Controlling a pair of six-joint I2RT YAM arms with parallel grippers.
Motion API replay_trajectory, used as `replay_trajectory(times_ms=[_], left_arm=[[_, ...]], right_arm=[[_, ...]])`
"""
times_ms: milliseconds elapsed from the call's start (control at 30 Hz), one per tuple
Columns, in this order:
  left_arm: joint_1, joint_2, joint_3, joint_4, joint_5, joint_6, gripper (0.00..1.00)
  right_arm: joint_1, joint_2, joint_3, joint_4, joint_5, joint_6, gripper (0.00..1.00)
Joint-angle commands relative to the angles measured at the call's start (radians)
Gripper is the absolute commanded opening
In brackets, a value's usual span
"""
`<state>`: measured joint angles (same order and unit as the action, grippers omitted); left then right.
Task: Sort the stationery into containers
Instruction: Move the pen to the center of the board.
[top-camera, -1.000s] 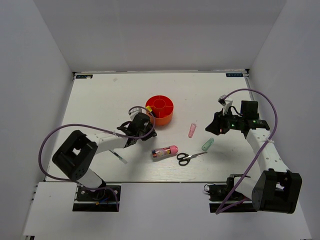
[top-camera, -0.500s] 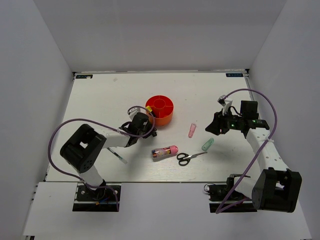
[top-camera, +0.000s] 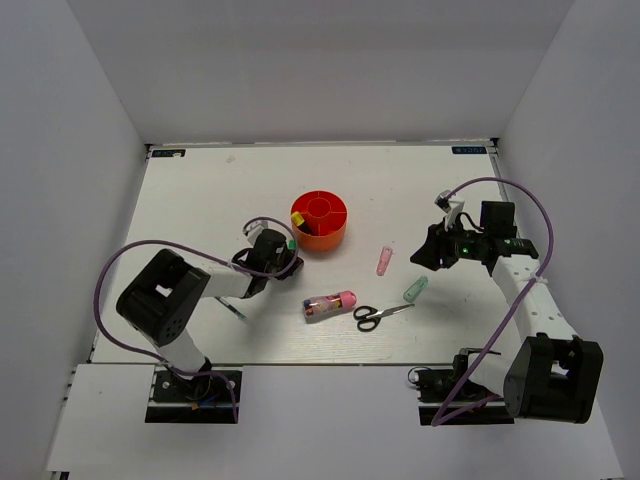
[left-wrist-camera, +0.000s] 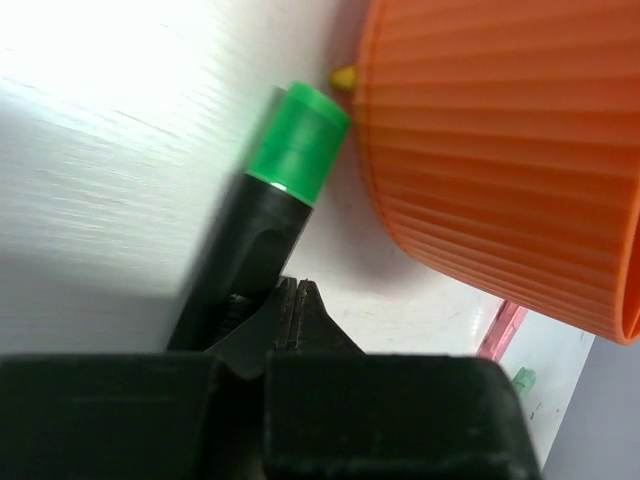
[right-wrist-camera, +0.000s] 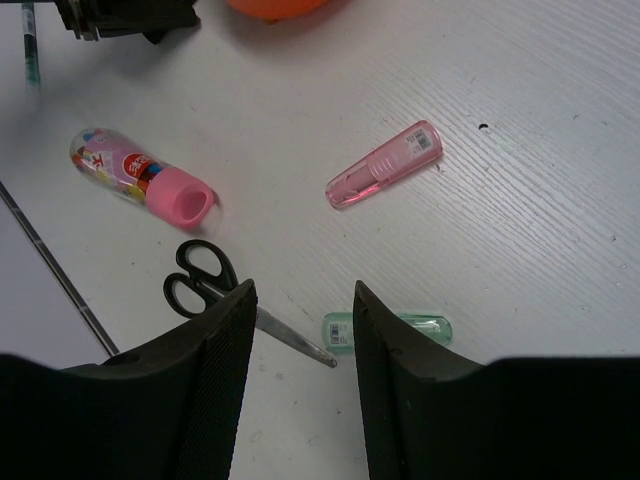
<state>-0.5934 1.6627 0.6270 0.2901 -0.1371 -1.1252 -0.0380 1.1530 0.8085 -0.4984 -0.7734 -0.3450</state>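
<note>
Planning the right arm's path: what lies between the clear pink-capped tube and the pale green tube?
The black-handled scissors lie between them, blades pointing toward the pale green tube, handles nearer the clear pink-capped tube. The top external view shows it.

A ribbed, round orange-red plastic organiser (left-wrist-camera: 500, 150) blocks one side of a green-capped black marker (left-wrist-camera: 297, 145), its cap just beside the wall; the marker's other side is bare white tabletop (left-wrist-camera: 100, 150). Bare surface also separates a pink tube (right-wrist-camera: 385, 165), black-handled scissors (right-wrist-camera: 215, 288) and a pale green tube (right-wrist-camera: 390, 330).
</note>
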Motion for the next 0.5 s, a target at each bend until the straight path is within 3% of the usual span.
replay_trajectory(times_ms=[0, 300, 467], left_arm=[[0.032, -0.066, -0.036, -0.029, 0.001, 0.016, 0.00], [0.069, -0.184, 0.037, -0.166, 0.063, 0.189, 0.00], [0.070, -0.253, 0.163, -0.362, 0.111, 0.335, 0.18]], right_arm=[[0.001, 0.001, 0.020, 0.006, -0.023, -0.009, 0.47], [0.003, 0.007, 0.017, 0.007, -0.024, -0.011, 0.47], [0.003, 0.004, 0.018, 0.009, -0.026, -0.008, 0.47]])
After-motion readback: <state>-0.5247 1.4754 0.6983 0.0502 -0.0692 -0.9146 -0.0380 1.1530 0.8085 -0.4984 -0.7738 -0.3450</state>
